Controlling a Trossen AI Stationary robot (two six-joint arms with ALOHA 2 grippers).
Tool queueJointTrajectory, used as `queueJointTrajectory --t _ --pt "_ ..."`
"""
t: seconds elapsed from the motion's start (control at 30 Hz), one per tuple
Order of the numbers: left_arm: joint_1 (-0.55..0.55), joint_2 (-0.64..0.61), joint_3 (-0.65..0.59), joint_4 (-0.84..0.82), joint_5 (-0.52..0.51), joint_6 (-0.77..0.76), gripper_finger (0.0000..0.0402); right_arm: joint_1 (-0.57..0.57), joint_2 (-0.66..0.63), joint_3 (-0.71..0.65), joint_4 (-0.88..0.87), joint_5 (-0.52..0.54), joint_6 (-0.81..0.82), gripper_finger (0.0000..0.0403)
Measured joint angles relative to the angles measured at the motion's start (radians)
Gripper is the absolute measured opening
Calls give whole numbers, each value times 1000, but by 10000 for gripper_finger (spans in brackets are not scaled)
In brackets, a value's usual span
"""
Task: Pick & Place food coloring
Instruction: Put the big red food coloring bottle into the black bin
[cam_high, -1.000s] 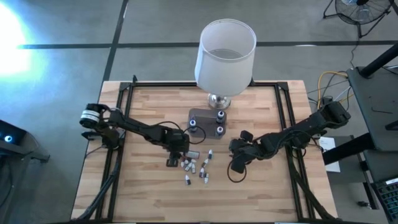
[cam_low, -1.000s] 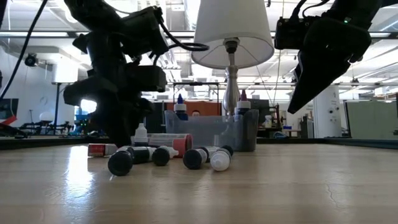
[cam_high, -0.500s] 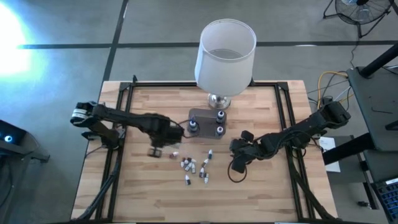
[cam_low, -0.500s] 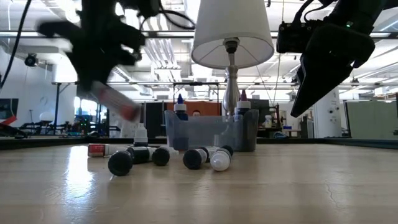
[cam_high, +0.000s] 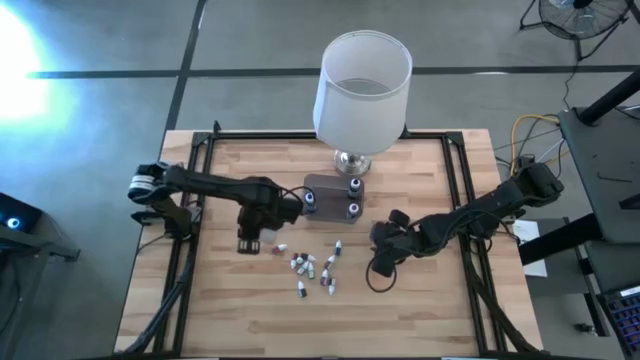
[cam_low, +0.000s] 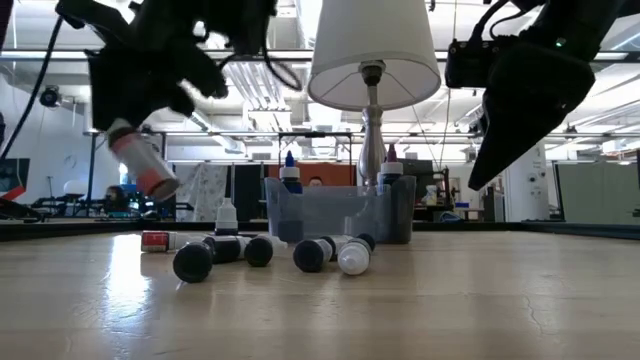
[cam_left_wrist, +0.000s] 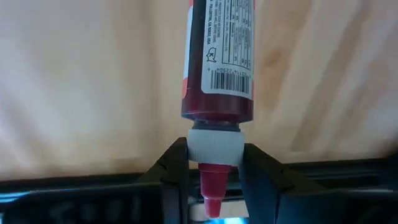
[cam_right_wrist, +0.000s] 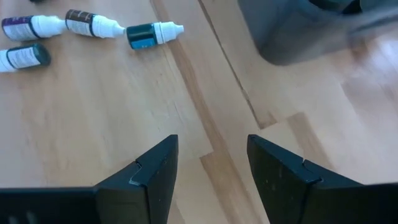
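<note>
My left gripper (cam_left_wrist: 213, 152) is shut on a red food coloring bottle (cam_left_wrist: 219, 62), above the table left of the pile; in the low view the bottle (cam_low: 140, 165) hangs tilted in the air. Several more small bottles (cam_high: 315, 265) lie on their sides mid-table, shown also in the low view (cam_low: 260, 250). Some stand upright in the clear tub (cam_high: 333, 195). My right gripper (cam_right_wrist: 211, 168) is open and hovers over bare wood right of the pile (cam_high: 385, 255), touching nothing. My left gripper pinches the red bottle by its white collar (cam_left_wrist: 213, 140), just below the red dropper tip, between its two fingers (cam_left_wrist: 174, 168). The tip points back between the fingers and the body sticks out beyond them. The bottle is lifted clear of the table, slanting downward (cam_low: 150, 175).
A big lamp with a white shade (cam_high: 362, 90) stands at the far edge, right behind the tub (cam_low: 335, 212). Black rails (cam_high: 195, 160) frame the wooden table top. Bare wood lies near the front edge and left of the pile.
My left gripper, shut on the red bottle down at the pile, has risen and swung toward the table's left. The bottle has gone from table level to hanging clear in the air. The other bottles have stayed where they were.
</note>
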Motion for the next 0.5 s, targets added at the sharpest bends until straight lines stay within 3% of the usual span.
queueJointTrajectory --t 0.17,0.5 --pt "-3 29 -86 -12 263 -72 81 -7 0 -4 -10 -52 127 185" --pt "-40 32 -205 -45 557 -317 83 -26 1 -9 -17 -59 279 185"
